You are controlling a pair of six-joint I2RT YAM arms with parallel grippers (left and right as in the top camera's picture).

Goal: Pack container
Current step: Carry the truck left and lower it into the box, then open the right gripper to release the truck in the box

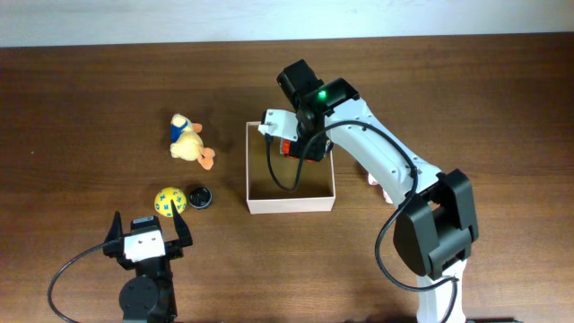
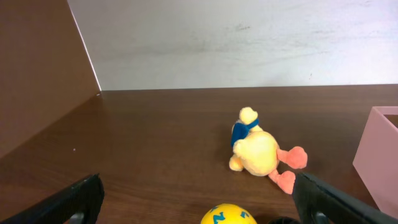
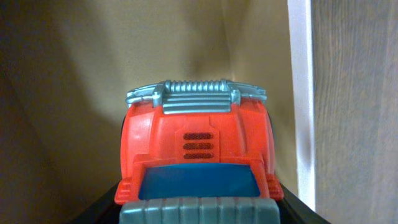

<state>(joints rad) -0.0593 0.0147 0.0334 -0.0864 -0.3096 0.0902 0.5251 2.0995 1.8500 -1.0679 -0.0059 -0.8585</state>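
Note:
The container [image 1: 291, 204] is a square white box with brown inner walls, at the table's middle. My right gripper [image 1: 289, 144] reaches into its far half, shut on a red toy truck [image 1: 287, 148]. The right wrist view shows that truck [image 3: 196, 149] close up, with a blue windscreen and a grey grille, held between the dark fingers [image 3: 298, 208] against the brown inner wall [image 3: 93, 74]. Whether the truck touches the floor I cannot tell. My left gripper [image 1: 148, 224] stands open near the front left, with nothing between its fingers [image 2: 81, 196].
A yellow plush duck [image 1: 188, 142] lies left of the box. A yellow ball with blue marks [image 1: 169, 201] and a small black round thing [image 1: 198, 196] sit just ahead of the left gripper. A pale object [image 1: 375, 182] peeks out under the right arm.

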